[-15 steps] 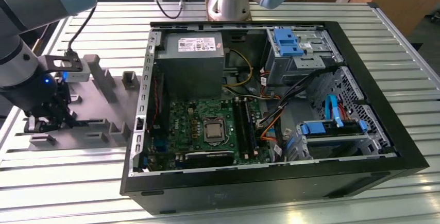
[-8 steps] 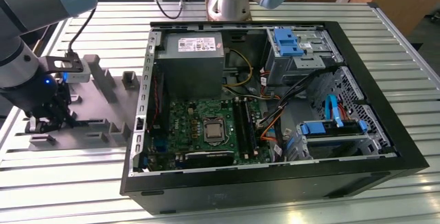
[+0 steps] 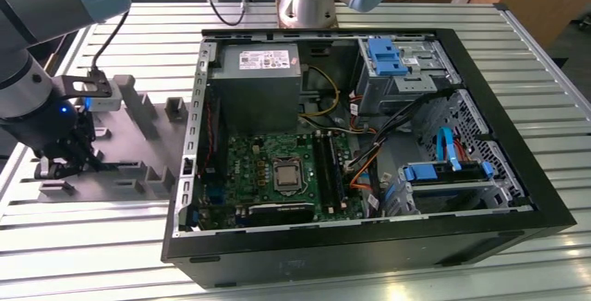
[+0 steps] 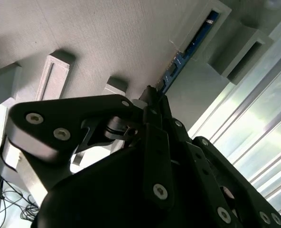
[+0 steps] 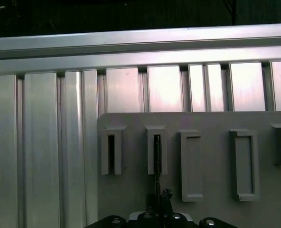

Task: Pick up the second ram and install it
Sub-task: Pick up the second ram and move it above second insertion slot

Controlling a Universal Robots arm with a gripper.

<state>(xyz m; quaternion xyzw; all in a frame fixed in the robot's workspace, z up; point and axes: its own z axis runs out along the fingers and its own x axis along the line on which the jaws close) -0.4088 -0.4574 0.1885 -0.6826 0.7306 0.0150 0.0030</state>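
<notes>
The second ram [image 4: 182,58] is a thin blue-green stick standing on edge in a slot of the grey fixture plate [image 4: 107,38]. In the first wrist view the ram [image 5: 157,159] appears as a dark narrow line running from a slot block to my gripper [image 5: 160,203]. My gripper [image 4: 152,97] is down over the stick with its fingertips [image 4: 165,108] drawn together on either side of it. In the exterior view my gripper [image 3: 63,167] sits low on the fixture plate [image 3: 124,176], at the exterior view's left, away from the computer.
An open black computer case [image 3: 369,249] lies to the exterior view's right, with a green motherboard [image 3: 249,152], long black memory slots [image 3: 328,166], cables and blue drive brackets [image 3: 386,55]. Grey upright fixture blocks [image 3: 138,111] stand near the gripper. A slatted aluminium table [image 3: 83,235] lies underneath.
</notes>
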